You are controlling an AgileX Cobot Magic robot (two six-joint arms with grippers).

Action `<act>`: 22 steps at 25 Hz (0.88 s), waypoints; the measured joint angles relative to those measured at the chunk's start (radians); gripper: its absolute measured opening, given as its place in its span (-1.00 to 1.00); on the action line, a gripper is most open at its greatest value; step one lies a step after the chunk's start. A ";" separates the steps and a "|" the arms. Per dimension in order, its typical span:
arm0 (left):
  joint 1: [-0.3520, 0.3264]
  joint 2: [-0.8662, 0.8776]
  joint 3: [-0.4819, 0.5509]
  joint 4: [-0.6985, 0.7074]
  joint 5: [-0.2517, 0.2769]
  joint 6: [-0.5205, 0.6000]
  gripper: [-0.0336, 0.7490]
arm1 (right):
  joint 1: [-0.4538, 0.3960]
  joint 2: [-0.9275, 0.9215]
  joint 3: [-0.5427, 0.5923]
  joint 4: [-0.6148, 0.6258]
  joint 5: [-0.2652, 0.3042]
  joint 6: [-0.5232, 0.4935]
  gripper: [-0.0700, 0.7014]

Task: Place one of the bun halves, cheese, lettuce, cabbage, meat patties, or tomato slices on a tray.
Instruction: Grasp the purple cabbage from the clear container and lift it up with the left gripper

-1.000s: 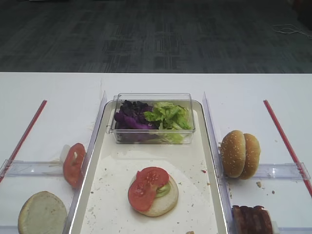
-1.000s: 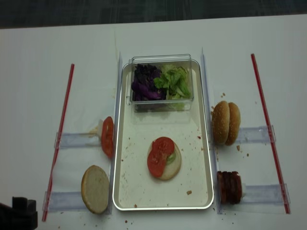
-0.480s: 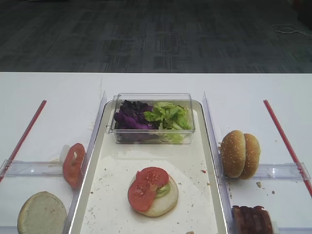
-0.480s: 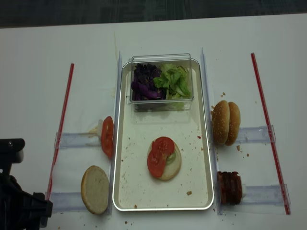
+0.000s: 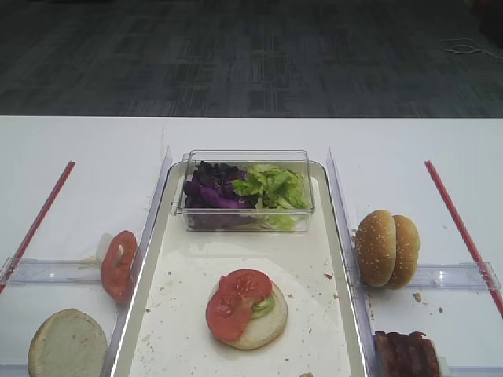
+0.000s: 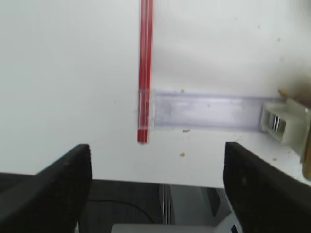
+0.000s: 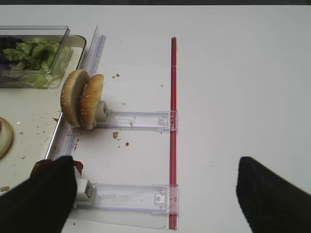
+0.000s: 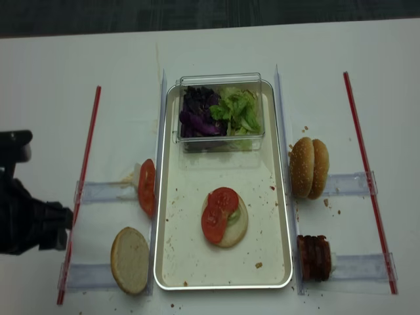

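Observation:
The off-white tray [image 8: 197, 177] holds a pale bun half [image 8: 237, 226] topped with lettuce and two tomato slices [image 8: 216, 213]. A clear box at its far end holds purple cabbage [image 8: 197, 111] and green lettuce [image 8: 237, 110]. Left of the tray, a tomato slice [image 8: 147, 187] stands on edge and a flat bun half [image 8: 130, 259] lies cut face up. On the right are sesame bun halves [image 8: 310, 168] and meat patties [image 8: 315, 257]. My left gripper [image 6: 155, 194] is open and empty over the table's left side. My right gripper [image 7: 158, 194] is open, right of the patties.
Red strips [image 8: 82, 184] [image 8: 367, 177] run along both sides, joined to clear plastic holders [image 8: 105, 191] [image 8: 348, 184]. The dark left arm [image 8: 29, 220] hangs over the table's left side. Crumbs lie about the tray and near the buns.
The left arm has come in from the bottom left corner and moved farther up the left side of the table. The food has not moved.

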 joint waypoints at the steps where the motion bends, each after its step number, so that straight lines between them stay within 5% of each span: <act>1: 0.000 0.049 -0.038 0.000 -0.007 0.000 0.48 | 0.000 0.000 0.000 0.000 0.000 0.000 0.97; 11: 0.000 0.509 -0.487 0.000 -0.025 0.000 0.48 | 0.000 0.000 0.000 0.000 0.000 0.000 0.97; 22: -0.019 0.826 -0.953 -0.004 0.065 0.012 0.48 | 0.000 0.000 0.000 0.000 0.000 0.000 0.97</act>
